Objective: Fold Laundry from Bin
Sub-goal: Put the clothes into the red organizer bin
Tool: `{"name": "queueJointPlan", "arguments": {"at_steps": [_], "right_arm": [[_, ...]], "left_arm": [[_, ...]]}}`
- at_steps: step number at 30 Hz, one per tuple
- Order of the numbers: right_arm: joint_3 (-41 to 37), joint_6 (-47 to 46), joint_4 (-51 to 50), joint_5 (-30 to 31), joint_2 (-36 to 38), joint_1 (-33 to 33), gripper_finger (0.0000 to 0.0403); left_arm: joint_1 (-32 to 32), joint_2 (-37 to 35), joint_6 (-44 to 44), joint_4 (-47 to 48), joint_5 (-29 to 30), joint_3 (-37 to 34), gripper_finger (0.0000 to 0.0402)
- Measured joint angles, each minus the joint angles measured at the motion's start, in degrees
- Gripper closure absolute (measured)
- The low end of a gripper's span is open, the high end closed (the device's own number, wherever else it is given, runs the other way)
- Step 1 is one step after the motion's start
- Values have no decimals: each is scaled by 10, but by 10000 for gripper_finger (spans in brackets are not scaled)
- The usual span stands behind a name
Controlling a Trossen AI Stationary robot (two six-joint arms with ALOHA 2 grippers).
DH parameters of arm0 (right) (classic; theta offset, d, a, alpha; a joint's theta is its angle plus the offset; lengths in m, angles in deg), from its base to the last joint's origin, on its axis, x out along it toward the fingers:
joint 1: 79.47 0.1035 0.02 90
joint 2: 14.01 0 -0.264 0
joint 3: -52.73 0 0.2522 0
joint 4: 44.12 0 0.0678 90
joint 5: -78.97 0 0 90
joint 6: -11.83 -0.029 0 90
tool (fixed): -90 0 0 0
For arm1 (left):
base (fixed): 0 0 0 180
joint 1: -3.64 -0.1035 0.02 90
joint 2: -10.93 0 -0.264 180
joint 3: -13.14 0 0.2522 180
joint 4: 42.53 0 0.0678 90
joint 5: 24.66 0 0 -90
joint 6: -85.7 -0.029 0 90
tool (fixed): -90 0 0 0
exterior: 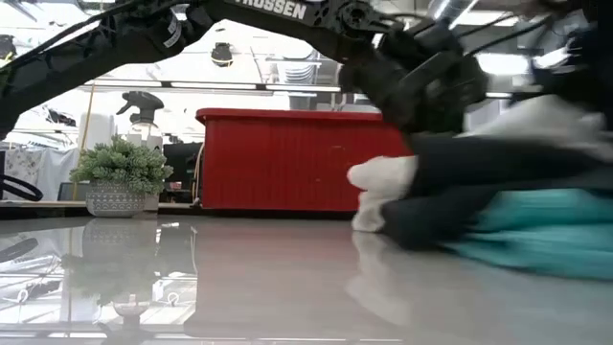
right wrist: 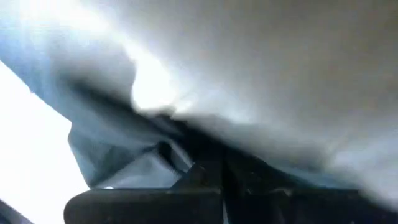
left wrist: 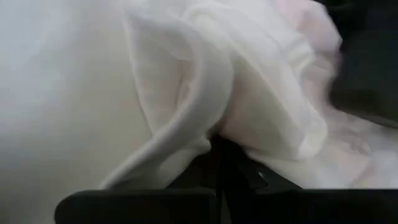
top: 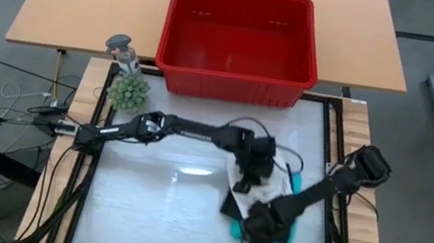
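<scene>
Two arms meet over the pile of laundry (top: 261, 201) on the right half of my table (top: 139, 215). I see the left gripper (top: 248, 180) pressed down on the white cloth (left wrist: 261, 106), fingers together with a fold of it pinched between them. My right gripper (top: 256, 232) sits at the near edge of the pile, fingers closed on the fabric there; which garment, I cannot tell. Black (exterior: 460, 196) and teal (exterior: 546, 235) garments lie stacked under the white. The red bin (top: 238, 46) stands beyond the table's far edge, well apart from the pile.
</scene>
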Motion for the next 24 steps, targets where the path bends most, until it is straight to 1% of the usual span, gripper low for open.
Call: {"name": "queueJointPlan", "arguments": {"at_steps": [7,9,13,15,18,20,24], "right_arm": [[15,138,18,114,-1,-83,385],[22,180,22,147,2,-94,380],[33,223,36,181,17,-106,364],[31,232,44,183,28,-109,358],[31,227,45,181,45,-110,355],[31,229,43,169,62,-109,354],[31,229,45,147,96,-108,342]], "left_arm": [[-67,-30,-48,110,18,-2,401],[-86,-40,-61,133,19,-3,401],[-118,-59,-81,176,20,-4,401],[-133,-65,-79,191,20,-5,401],[-153,-71,-44,207,37,-5,402],[-164,-74,-31,225,35,-5,399],[-177,-75,-48,250,-26,-5,375]]}}
